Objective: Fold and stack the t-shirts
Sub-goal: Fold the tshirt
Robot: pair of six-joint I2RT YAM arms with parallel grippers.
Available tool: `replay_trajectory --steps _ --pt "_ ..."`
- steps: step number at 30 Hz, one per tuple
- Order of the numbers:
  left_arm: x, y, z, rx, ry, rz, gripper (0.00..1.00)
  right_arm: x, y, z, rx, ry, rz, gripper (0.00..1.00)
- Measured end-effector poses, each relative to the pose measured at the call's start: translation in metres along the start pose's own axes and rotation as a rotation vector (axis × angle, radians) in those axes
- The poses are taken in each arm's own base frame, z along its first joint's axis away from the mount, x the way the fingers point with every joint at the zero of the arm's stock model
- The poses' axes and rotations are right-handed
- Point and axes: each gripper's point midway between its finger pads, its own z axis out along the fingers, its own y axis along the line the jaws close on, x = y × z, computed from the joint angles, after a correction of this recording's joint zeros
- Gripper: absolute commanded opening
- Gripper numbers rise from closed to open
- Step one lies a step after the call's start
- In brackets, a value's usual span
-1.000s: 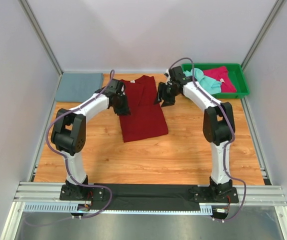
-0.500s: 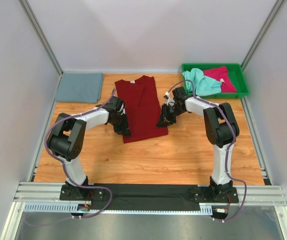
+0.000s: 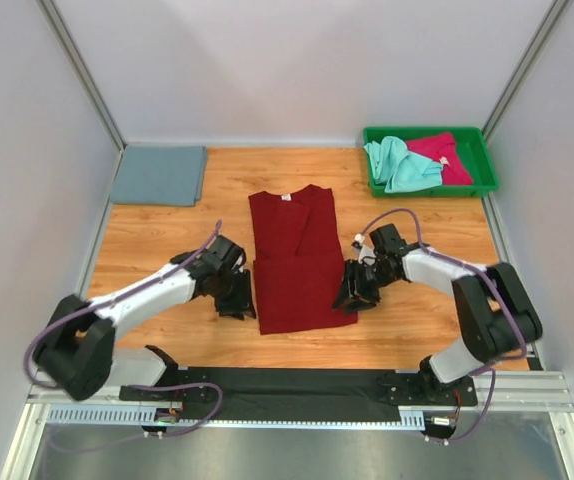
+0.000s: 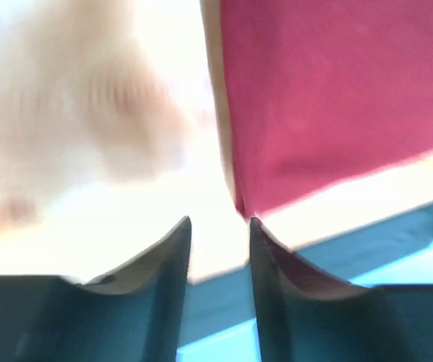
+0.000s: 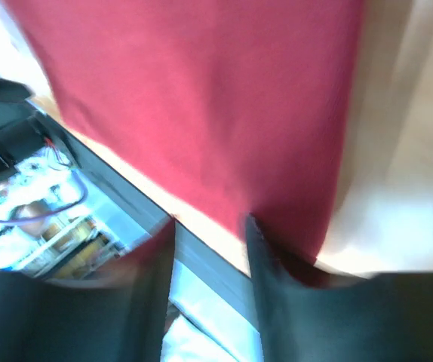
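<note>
The dark red t-shirt (image 3: 297,260), folded lengthwise, lies flat in the middle of the table. My left gripper (image 3: 239,300) is at its near left corner and my right gripper (image 3: 353,293) is at its near right corner. In the left wrist view the shirt (image 4: 337,90) ends at the right fingertip, and the left gripper (image 4: 218,222) shows a narrow empty gap. In the right wrist view the right gripper (image 5: 210,222) is also slightly open, with one finger over the shirt (image 5: 201,98). The slate grey-blue shirt (image 3: 157,175) lies folded at the back left. The mint green shirt (image 3: 399,162) and the pinkish-red shirt (image 3: 442,155) lie crumpled in the tray.
The green plastic tray (image 3: 482,185) stands at the back right corner. Grey walls close in the table on the left, back and right. A black strip (image 3: 297,385) runs along the near edge by the arm bases.
Both arms have drawn back toward the near edge, and the dark red shirt has slid with them from the back of the table to the middle.
</note>
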Motion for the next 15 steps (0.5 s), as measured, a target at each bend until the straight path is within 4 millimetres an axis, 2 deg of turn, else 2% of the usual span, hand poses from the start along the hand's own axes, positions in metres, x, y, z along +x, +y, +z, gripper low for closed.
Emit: replay_trajectory --steps 2,3,4,5,6,7,9,11,15 --pt "0.01 -0.003 -0.022 0.017 -0.038 -0.003 0.5 0.006 0.006 -0.017 0.022 -0.045 -0.021 0.59" --pt "0.012 -0.006 -0.036 0.037 -0.073 -0.011 0.5 0.004 0.011 -0.027 0.027 -0.084 -0.046 0.69" --pt "0.011 -0.01 -0.049 0.065 -0.111 -0.02 0.5 0.004 0.016 -0.037 0.029 -0.124 -0.067 0.75" --pt "0.011 -0.014 -0.06 0.098 -0.146 -0.033 0.5 0.004 0.021 -0.046 0.029 -0.161 -0.088 0.93" --pt "0.012 -0.016 -0.066 0.121 -0.169 -0.042 0.49 0.004 0.025 -0.053 0.028 -0.192 -0.098 1.0" --pt "0.016 -0.016 -0.07 0.147 -0.183 -0.06 0.49 0.006 0.026 -0.059 0.027 -0.22 -0.108 1.0" --pt "0.026 -0.014 -0.067 0.168 -0.172 -0.1 0.48 0.011 0.022 -0.061 0.029 -0.244 -0.106 1.0" --pt "0.04 -0.006 -0.051 0.163 -0.12 -0.154 0.47 0.021 0.008 -0.055 0.041 -0.225 -0.057 1.0" --pt "0.071 0.02 -0.014 0.084 -0.01 -0.284 0.47 0.036 -0.026 -0.038 0.085 -0.163 0.064 1.0"
